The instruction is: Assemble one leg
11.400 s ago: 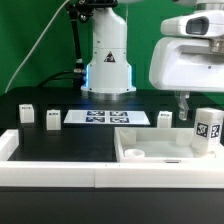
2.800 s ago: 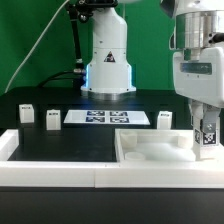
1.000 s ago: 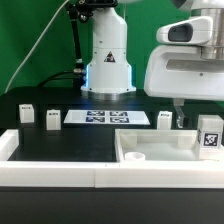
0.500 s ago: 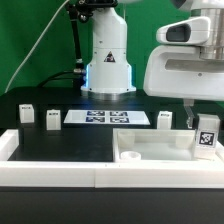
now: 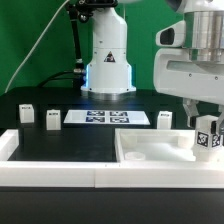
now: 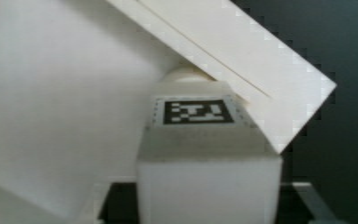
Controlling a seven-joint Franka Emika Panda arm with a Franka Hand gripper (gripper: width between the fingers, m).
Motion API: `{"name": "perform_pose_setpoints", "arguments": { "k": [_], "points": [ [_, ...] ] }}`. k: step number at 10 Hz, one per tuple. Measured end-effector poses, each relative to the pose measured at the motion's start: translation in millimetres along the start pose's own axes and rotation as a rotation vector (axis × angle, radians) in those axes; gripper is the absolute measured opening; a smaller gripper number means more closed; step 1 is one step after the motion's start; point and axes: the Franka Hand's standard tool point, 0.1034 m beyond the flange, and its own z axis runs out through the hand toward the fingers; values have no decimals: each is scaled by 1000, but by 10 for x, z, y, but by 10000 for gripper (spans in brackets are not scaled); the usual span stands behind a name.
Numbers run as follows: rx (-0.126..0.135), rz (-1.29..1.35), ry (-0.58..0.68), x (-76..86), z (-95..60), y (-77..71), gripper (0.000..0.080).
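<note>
Between the fingers (image 5: 199,124), the leg (image 5: 208,135) is clamped, slightly tilted.

No words, brand names or numbers can be read anywhere. The only signs are a warning triangle on the robot's base and black-and-white square tags: two on the leg (image 5: 207,138) at the right of the exterior view, one seen close in the wrist view (image 6: 201,110), and several on the marker board (image 5: 106,118) at centre.
</note>
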Motion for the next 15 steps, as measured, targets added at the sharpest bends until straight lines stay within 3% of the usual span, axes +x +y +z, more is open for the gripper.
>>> {"name": "perform_pose_setpoints", "arguments": {
  "k": [4, 7, 9, 10, 11, 12, 15],
  "points": [
    [-20, 633, 3, -23, -4, 35, 292],
    [-21, 783, -15, -20, -5, 45, 292],
    [-20, 721, -15, -21, -1, 45, 304],
    [-21, 720, -15, -26, 0, 44, 480],
    [-20, 662, -15, -37, -3, 37, 480],
    [-21, 519, -15, -39, -7, 33, 611],
    [-24, 187, -8, -75, -3, 27, 647]
  ]
}}
